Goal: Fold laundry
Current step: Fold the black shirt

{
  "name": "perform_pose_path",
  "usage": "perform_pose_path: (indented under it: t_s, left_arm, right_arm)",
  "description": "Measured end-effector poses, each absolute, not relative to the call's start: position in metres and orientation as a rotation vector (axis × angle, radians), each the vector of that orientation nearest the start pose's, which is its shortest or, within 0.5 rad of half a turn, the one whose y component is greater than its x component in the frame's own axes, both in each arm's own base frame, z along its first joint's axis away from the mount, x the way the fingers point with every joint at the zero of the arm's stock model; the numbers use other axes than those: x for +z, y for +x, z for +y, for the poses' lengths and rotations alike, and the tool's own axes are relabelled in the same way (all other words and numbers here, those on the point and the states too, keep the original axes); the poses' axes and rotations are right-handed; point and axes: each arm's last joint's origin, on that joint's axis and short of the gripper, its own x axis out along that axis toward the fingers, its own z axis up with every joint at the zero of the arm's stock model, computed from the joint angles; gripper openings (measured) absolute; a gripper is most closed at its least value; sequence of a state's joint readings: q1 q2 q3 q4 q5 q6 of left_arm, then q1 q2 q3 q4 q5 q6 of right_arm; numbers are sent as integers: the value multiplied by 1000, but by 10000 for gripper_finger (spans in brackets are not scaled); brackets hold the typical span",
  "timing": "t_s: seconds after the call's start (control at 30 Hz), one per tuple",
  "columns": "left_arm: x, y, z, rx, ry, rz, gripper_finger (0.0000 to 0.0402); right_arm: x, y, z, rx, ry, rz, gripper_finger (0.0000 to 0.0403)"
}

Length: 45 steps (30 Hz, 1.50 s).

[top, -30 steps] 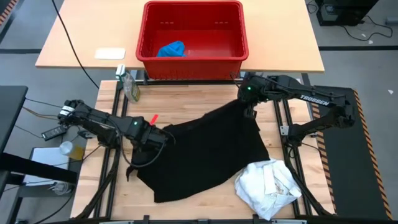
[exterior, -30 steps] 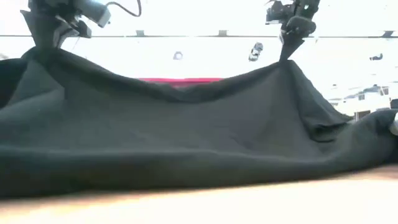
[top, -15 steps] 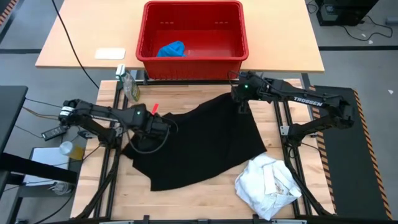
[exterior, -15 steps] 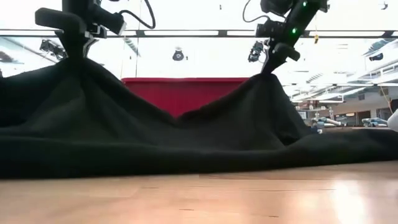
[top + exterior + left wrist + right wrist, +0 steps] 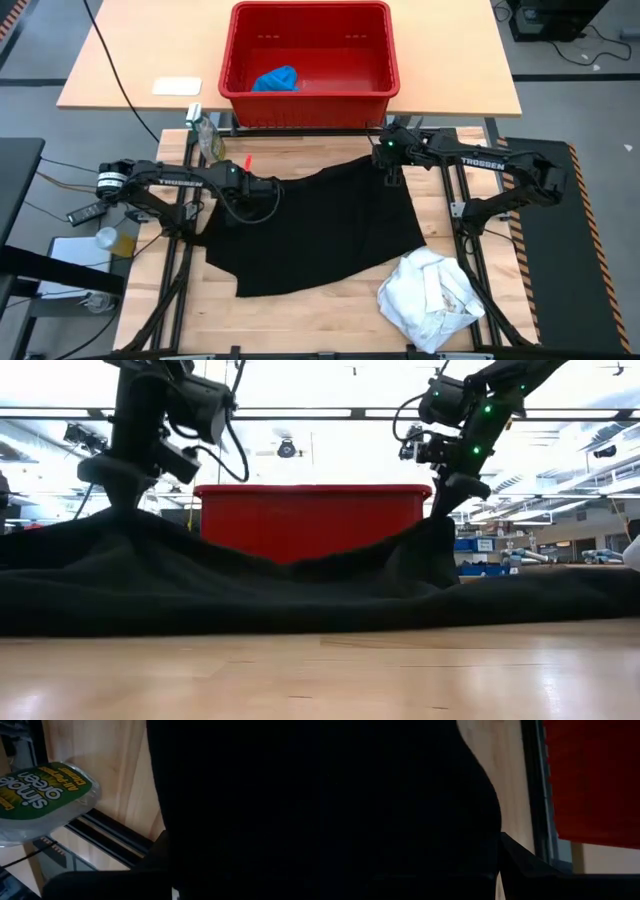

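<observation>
The black garment (image 5: 315, 230) lies spread over the middle of the wooden table (image 5: 330, 325), mostly flat, with its two far corners pinched and raised a little off the boards. The left gripper (image 5: 262, 187) is clenched on the far left corner, and the right gripper (image 5: 388, 168) is clenched on the far right corner, so the far edge runs between them as a shallow sag; in the low view the cloth rises to a peak under each gripper and dips between. Holding both corners apart like this seems meant to stretch the far edge and flatten the cloth ready for a fold. The white garment (image 5: 432, 300) sits crumpled at the near right of the table, just beside the black one's near right edge, seemingly waiting its turn. The blue garment (image 5: 276, 79) lies bunched inside the red basket (image 5: 312, 105), which stands on the lighter table beyond, not yet taken out. A green-labelled spray bottle (image 5: 208, 137) lies at the far left edge of the work table, clear of the cloth.
</observation>
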<state>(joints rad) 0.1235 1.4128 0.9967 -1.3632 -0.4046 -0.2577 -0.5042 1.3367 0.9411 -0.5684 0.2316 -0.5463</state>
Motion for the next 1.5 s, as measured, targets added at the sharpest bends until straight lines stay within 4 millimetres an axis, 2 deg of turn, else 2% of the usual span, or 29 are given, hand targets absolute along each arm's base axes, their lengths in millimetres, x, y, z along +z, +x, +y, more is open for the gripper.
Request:
perform_pose_path:
  t_s: [0.1,0.2,0.4,0.53,0.67,0.73,0.8,0.87,0.97,1.1,1.2,1.33,1.5]
  left_arm:
    - [222,202,44,601,93,1721,5]
    - [226,202,50,631,65,1719,5]
    - [268,211,50,660,75,1607,5]
    - [300,219,54,686,116,1470,5]
    - [333,223,55,723,72,1348,5]
    - [342,226,57,756,97,1290,5]
    - [343,229,64,767,133,1257,5]
    - [335,234,73,760,137,1237,5]
    - [312,238,86,738,114,1256,5]
    - [285,230,100,795,119,1324,5]
    - [267,220,110,808,110,1393,5]
    - [250,217,119,806,115,1399,5]
    - [248,224,128,816,143,1295,5]
  right_arm:
    - [242,225,-136,-436,-353,1144,16]
    - [246,223,-137,-485,-357,1165,16]
    - [275,216,-127,-542,-355,1212,11]
    - [303,208,-123,-558,-305,1220,11]
    - [350,200,-109,-562,-196,1197,10]
    - [368,196,-105,-540,-169,1169,10]
    - [375,195,-106,-511,-139,1125,10]
    - [368,196,-111,-490,-102,1119,10]
    - [340,197,-123,-525,-73,1198,10]
    - [312,191,-136,-643,-61,1253,9]
    - [293,187,-142,-652,-31,1267,11]
    - [279,185,-147,-668,-19,1265,17]
    - [273,191,-152,-684,-35,1180,21]
